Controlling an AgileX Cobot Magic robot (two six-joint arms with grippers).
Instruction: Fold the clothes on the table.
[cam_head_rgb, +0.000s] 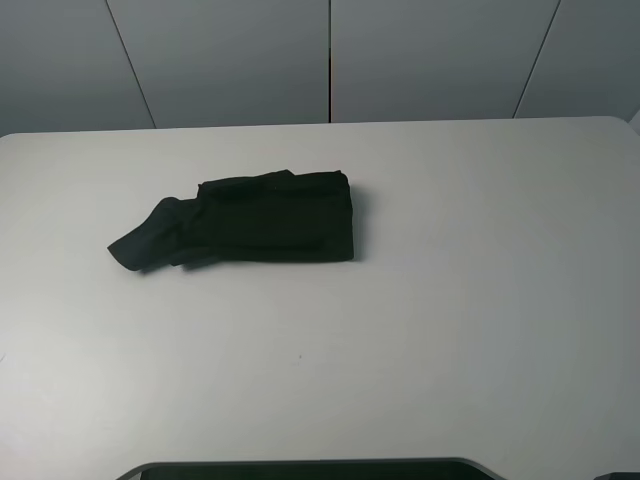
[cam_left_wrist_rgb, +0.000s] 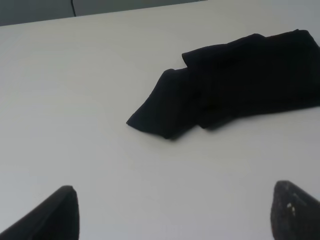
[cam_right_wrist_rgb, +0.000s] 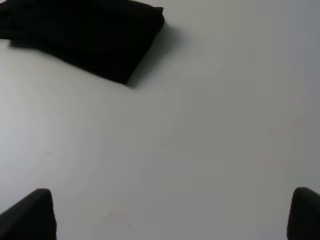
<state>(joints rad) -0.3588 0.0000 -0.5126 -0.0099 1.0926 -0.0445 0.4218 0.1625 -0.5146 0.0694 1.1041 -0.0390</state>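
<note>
Clothes: a black T-shirt (cam_head_rgb: 262, 220), folded into a compact oblong bundle, lies on the desk left of centre in the high view, toward the far half of the surface.
Loose part: one sleeve-like flap (cam_head_rgb: 150, 240) sticks out from the bundle's left end and lies flat on the desk; the right end is a squared, stacked edge.
Print and label: neither shows; only plain black cloth is visible.
Desk: white and matte (cam_head_rgb: 480, 300), with bare surface on every side of the shirt.
Left fingers: two dark tips (cam_left_wrist_rgb: 47, 217) at the lower corners of the left wrist view, spread wide apart and holding nothing; only desk lies between them.
Shirt relative to left fingers: the bundle (cam_left_wrist_rgb: 240, 82) lies well ahead of the tips, its flap end the nearest part, and nothing touches.
Right fingers: two dark tips (cam_right_wrist_rgb: 30, 215) at the lower corners of the right wrist view, also wide apart and empty.
Shirt relative to right fingers: the squared end (cam_right_wrist_rgb: 100, 40) lies well ahead and off to one side, clear of the tips.
</note>
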